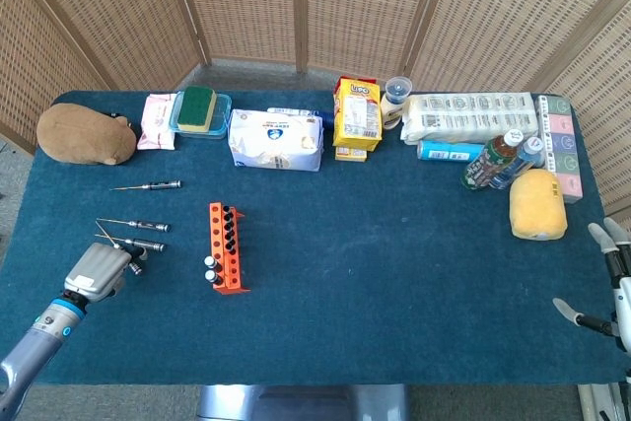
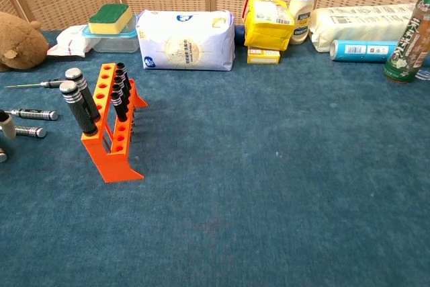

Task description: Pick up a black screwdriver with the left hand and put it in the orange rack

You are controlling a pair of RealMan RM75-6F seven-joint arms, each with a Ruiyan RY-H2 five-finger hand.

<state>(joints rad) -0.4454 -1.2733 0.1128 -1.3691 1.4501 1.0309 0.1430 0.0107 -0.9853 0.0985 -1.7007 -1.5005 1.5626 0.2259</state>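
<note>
Several black screwdrivers lie at the table's left: one point(image 1: 148, 185) furthest back, two point(image 1: 134, 225) point(image 1: 139, 244) side by side, and a fourth point(image 1: 133, 265) nearest me. My left hand point(image 1: 97, 271) hovers at the handle end of that nearest one, back facing up, with nothing seen in its grip. One of its fingertips point(image 2: 6, 124) shows at the chest view's left edge, between two screwdrivers point(image 2: 30, 113) point(image 2: 27, 132). The orange rack point(image 1: 226, 248) point(image 2: 111, 140) stands right of them and holds several black-handled tools. My right hand point(image 1: 611, 278) stays at the right edge, fingers spread.
A brown plush toy point(image 1: 85, 133), a wipes pack point(image 1: 158, 107), a sponge on a box point(image 1: 200, 105), a white bag point(image 1: 276, 138), yellow boxes point(image 1: 357, 115), bottles point(image 1: 498, 160) and a yellow plush toy line the back and right.
</note>
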